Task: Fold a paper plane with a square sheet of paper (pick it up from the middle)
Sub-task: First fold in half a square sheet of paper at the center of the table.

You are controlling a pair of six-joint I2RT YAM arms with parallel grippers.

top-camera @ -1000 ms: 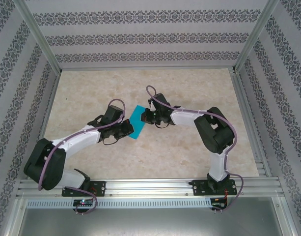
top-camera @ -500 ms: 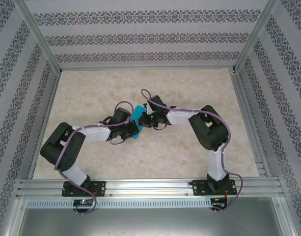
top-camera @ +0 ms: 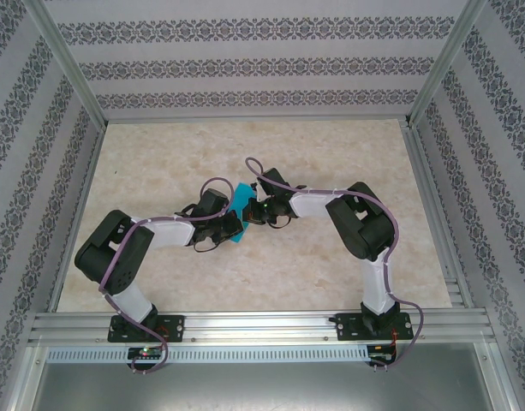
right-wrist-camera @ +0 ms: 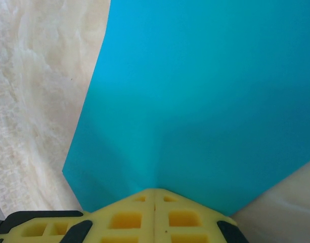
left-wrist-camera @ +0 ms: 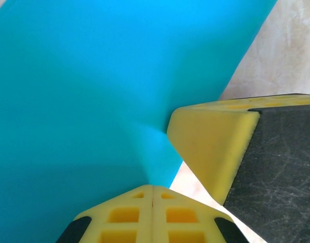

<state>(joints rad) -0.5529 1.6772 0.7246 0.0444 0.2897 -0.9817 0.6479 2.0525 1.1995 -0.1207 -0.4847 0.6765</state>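
Beige marbled table [top-camera: 331, 163] spans the middle of the top view. Blue paper [top-camera: 240, 204] is at its centre; whether it rests there is unclear.

From above, the left arm [top-camera: 159, 233] and right arm [top-camera: 313, 204] cover most of the paper [top-camera: 242, 199]; each wrist view cuts off its far edges.

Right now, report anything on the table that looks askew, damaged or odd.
Only the square sheet of paper: pinched in the shut left jaws and the shut right jaws, it puckers toward each pinch instead of lying flat. No tear shows. Nothing else stands out.
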